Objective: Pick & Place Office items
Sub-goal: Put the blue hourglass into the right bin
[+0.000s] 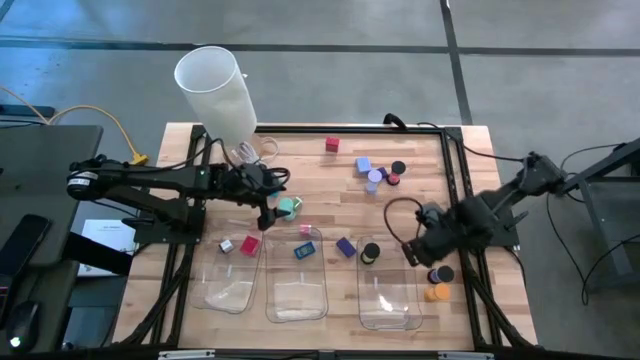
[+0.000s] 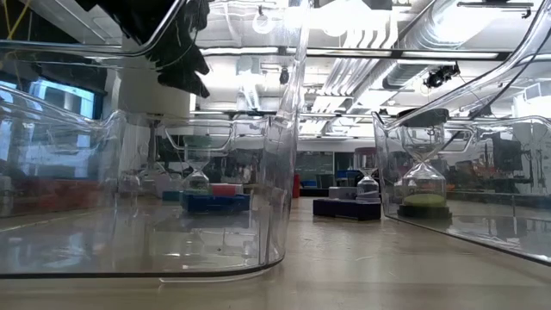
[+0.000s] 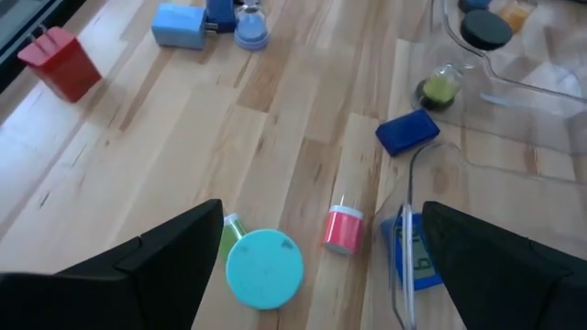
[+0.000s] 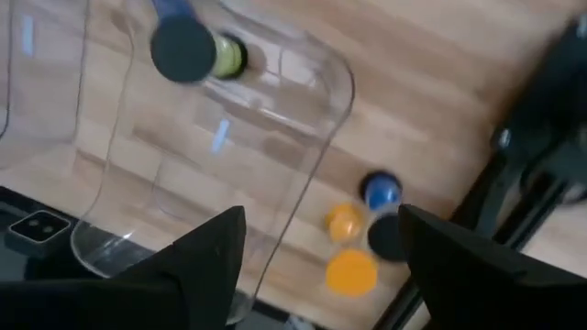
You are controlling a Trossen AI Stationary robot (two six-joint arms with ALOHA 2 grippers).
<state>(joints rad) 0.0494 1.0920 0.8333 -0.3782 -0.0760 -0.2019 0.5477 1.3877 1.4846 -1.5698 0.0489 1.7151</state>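
Observation:
Office items lie scattered on the wooden table (image 1: 330,200). My left gripper (image 1: 270,198) hangs open above a teal round cap (image 3: 264,268) and a small pink-red piece (image 3: 343,229), touching neither. A blue block (image 3: 407,131) lies farther off, and a red cube (image 3: 60,62) and a light blue block (image 3: 179,25) lie beyond. My right gripper (image 1: 413,250) points down, open and empty, above the right clear tray's (image 4: 211,137) edge. Beside that tray lie orange caps (image 4: 351,271), a blue cap (image 4: 380,191) and a black one (image 4: 385,236). A black-topped green cap (image 4: 188,50) stands at the tray's far end.
Three clear trays (image 1: 297,280) stand side by side along the near edge; the middle one holds a blue piece (image 1: 305,250). A tall white cylinder (image 1: 215,85) stands at the far left. A pink cube (image 1: 332,145) and a cluster of small pieces (image 1: 378,172) lie toward the far edge.

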